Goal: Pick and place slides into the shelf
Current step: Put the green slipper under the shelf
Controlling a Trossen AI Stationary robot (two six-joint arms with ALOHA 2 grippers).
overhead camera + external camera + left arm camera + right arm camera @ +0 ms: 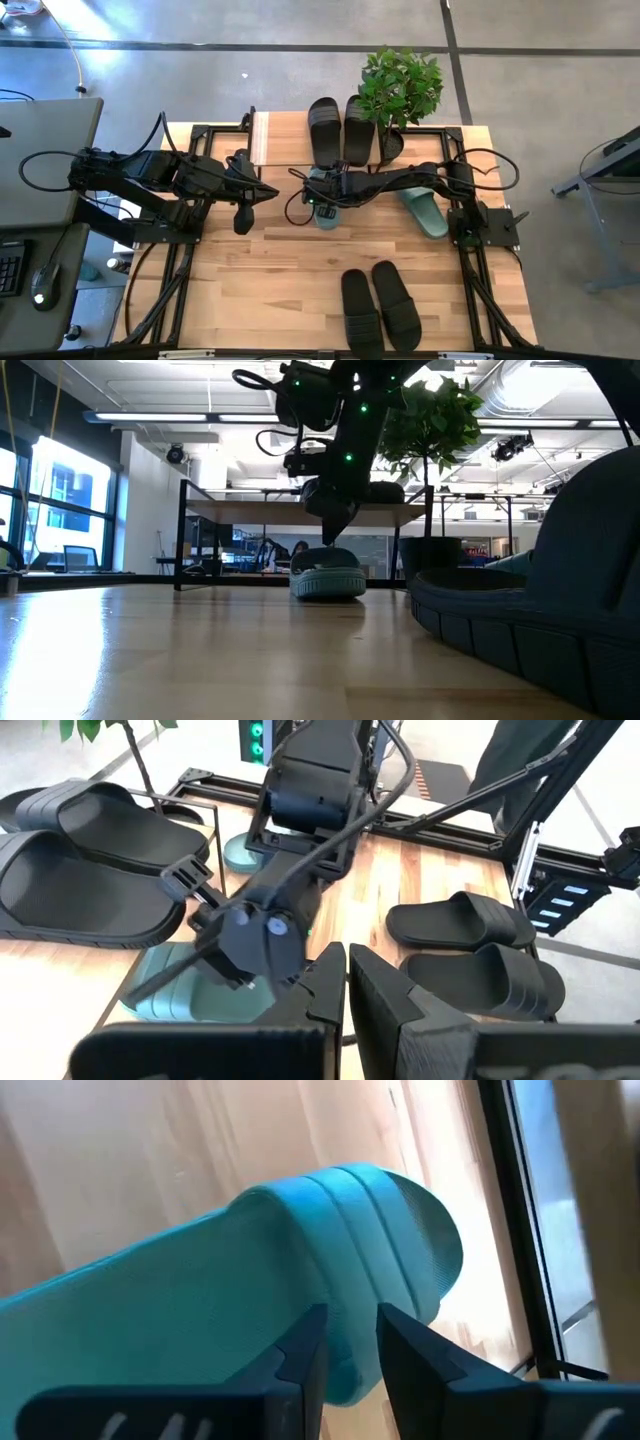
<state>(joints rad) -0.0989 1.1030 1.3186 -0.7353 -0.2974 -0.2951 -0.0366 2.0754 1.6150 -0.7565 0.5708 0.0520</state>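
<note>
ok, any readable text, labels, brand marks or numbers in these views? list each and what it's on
None readable in any view.
Black slides on the shelf: no brand mark visible on the straps.
Green slide under the right gripper: ribbed strap, no lettering.
Right arm housing: green indicator lights only, no print legible.
Signs in the room behind the table, low view: coloured patches, too small and blurred to read.
</note>
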